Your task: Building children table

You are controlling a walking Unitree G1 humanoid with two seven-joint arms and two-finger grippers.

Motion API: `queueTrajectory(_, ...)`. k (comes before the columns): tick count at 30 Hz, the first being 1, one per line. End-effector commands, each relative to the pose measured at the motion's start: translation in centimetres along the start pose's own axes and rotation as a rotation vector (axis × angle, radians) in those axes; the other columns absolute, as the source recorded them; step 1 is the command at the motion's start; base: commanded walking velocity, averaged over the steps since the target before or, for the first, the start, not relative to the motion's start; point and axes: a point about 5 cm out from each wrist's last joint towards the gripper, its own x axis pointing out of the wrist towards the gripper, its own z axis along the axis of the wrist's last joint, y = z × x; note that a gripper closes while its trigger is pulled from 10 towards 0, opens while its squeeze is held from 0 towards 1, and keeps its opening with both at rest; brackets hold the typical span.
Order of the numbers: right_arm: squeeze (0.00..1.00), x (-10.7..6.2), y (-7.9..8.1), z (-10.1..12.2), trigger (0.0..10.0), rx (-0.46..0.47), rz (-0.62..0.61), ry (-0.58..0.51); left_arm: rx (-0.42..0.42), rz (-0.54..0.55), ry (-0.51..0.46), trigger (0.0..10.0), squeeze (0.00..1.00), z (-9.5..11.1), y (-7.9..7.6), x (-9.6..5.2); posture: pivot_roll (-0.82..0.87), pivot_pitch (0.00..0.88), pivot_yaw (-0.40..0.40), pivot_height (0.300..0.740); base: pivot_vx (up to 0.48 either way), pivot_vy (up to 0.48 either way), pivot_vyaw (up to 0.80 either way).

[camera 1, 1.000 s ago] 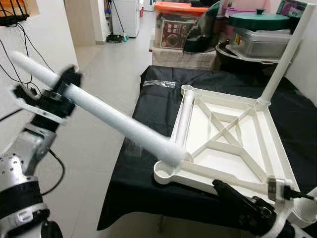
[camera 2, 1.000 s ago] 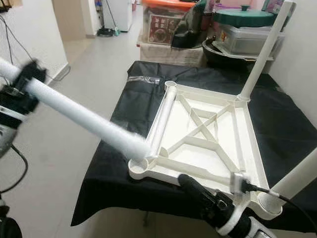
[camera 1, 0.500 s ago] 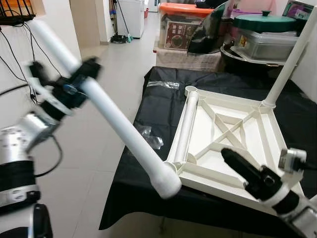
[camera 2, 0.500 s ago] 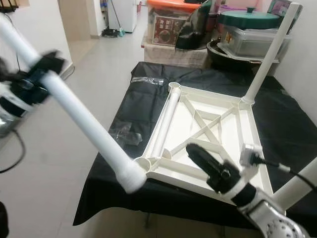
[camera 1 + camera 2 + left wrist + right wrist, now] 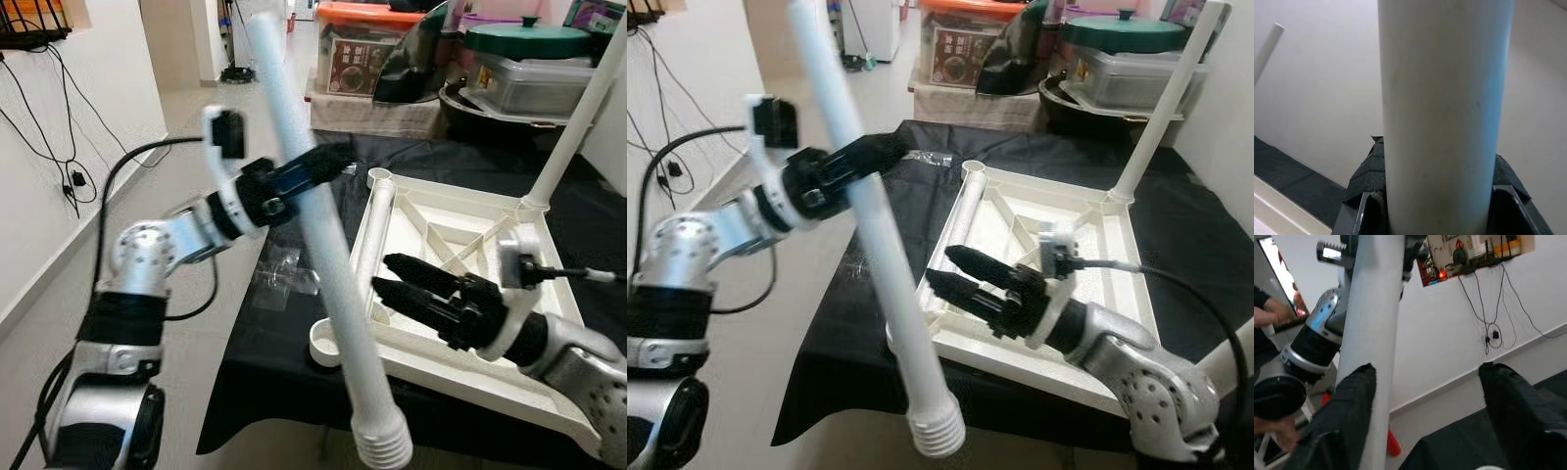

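Table leg (image 5: 323, 235), a long white plastic tube with a ribbed, threaded end (image 5: 384, 446) pointing down toward the floor, is clamped partway along its length in the jaws of the left gripper (image 5: 312, 171); it hangs tilted in the air, in front of the worktop's near edge. The right gripper (image 5: 397, 279) reaches toward the tube from the other side, its jaws apart and just beside it, not gripping. Behind them the white table top (image 5: 460, 264) lies upside down on the black-covered worktop (image 5: 294, 196), its crossed ribs facing up. One leg (image 5: 580, 108) stands upright in the far corner socket, another tube (image 5: 369, 240) lies along the frame's left edge, and the near left socket (image 5: 325, 343) is open.
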Motion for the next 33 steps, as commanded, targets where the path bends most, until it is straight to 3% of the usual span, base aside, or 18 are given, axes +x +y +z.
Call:
queueTrajectory(1,0.00,0.1,0.5,0.3,10.0,-0.010,0.049,0.052,0.029,-0.033,0.035,10.0,0.00,-0.4,0.0,0.9,0.12,0.000,-0.043,0.740,0.000,0.000,0.00)
queueTrajectory(7,0.00,0.2,1.3,1.2,10.0,-0.010,0.165,0.100,0.075,-0.097,0.139,10.0,0.00,-2.4,0.1,2.2,0.11,0.000,-0.040,0.740,0.000,0.000,0.00)
queueTrajectory(10,0.00,0.4,1.4,1.0,10.0,-0.005,0.180,0.119,0.078,-0.105,0.145,10.0,0.00,-2.6,0.2,2.4,0.11,0.000,-0.040,0.740,0.000,0.000,0.00)
queueTrajectory(21,0.00,2.4,0.9,-1.3,10.0,-0.009,0.128,0.256,0.120,-0.120,0.140,10.0,0.00,-2.4,0.5,3.7,0.11,0.000,-0.047,0.740,0.000,0.000,0.00)
queueTrajectory(33,0.00,3.8,0.4,-1.8,10.0,-0.009,0.087,0.300,0.142,-0.133,0.128,10.0,0.00,-2.6,1.3,4.7,0.11,0.000,-0.046,0.740,0.000,0.000,0.00)
